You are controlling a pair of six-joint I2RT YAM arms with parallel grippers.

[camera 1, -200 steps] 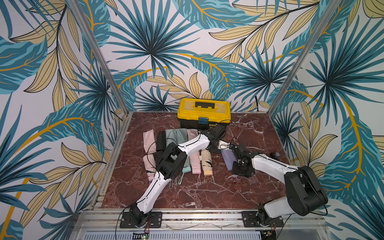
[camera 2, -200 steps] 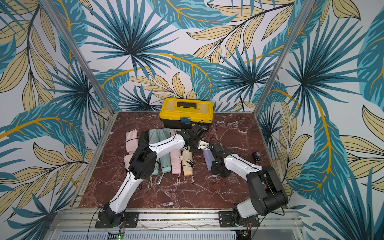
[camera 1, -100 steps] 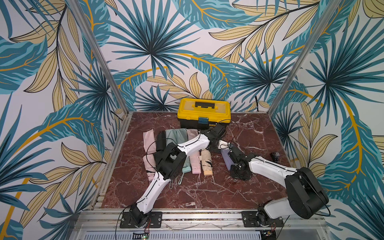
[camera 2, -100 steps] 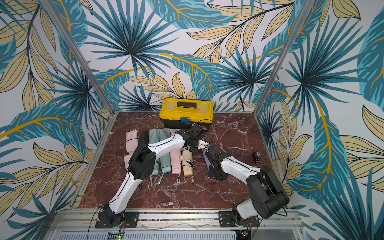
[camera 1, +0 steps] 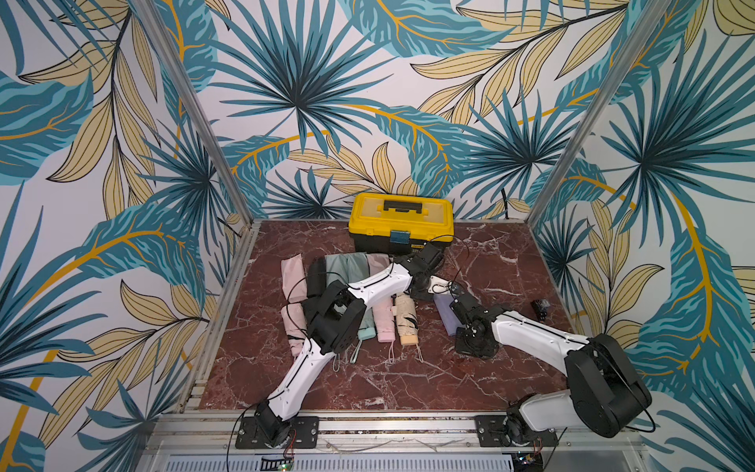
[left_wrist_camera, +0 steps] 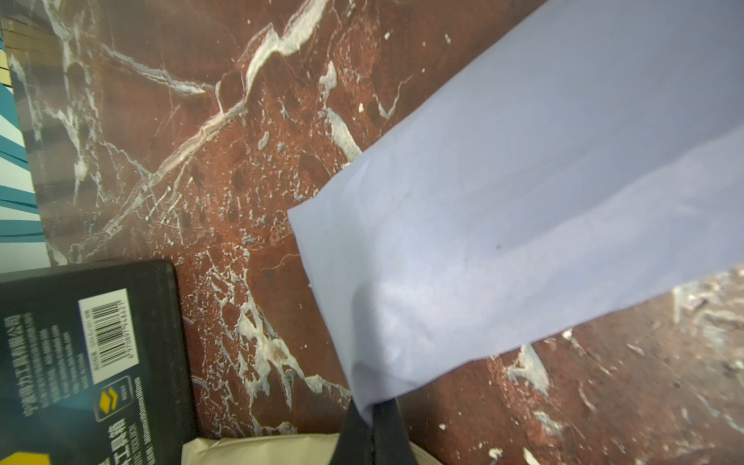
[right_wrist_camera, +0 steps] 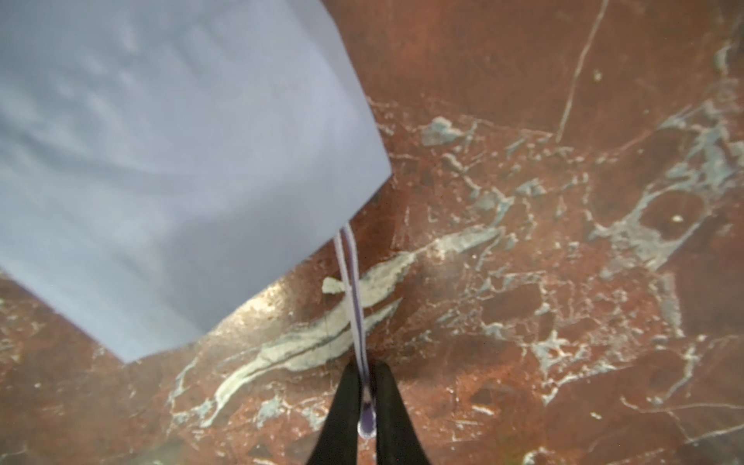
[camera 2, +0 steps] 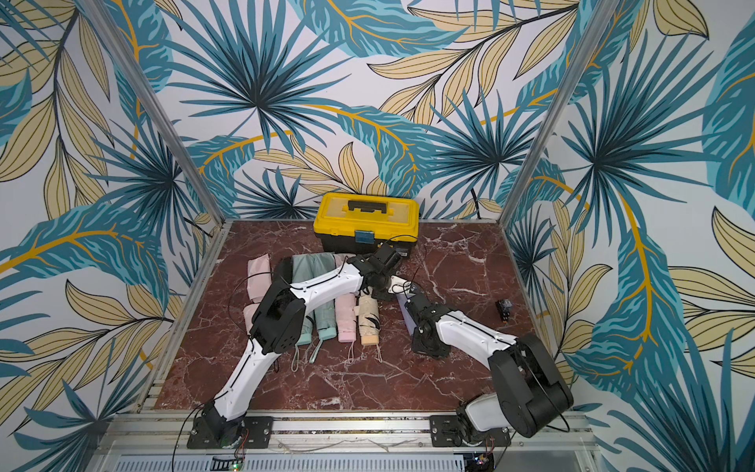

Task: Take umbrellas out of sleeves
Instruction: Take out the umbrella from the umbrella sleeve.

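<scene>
Bench (camera 1: 367, 380) carries the yellow toolbox (camera 1: 402, 222) at 12 o'clock and, at 3 o'clock of the beige umbrella (camera 1: 404, 314), the lilac sleeve (left_wrist_camera: 523, 201), the lilac umbrella presumably inside it. To anchor the fabric, the left tool (left_wrist_camera: 372, 414) pinches a sleeve corner; the right tool (right_wrist_camera: 365, 374), half open a second ago, now clamps the wrist loop (right_wrist_camera: 352, 282), likely to draw the umbrella out.

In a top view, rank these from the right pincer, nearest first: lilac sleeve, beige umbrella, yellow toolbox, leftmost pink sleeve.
1. lilac sleeve, right beside the right pincer, which is shut on the wrist loop coming out of it.
2. beige umbrella, to its left.
3. yellow toolbox, at the back.
4. leftmost pink sleeve, far left.
</scene>
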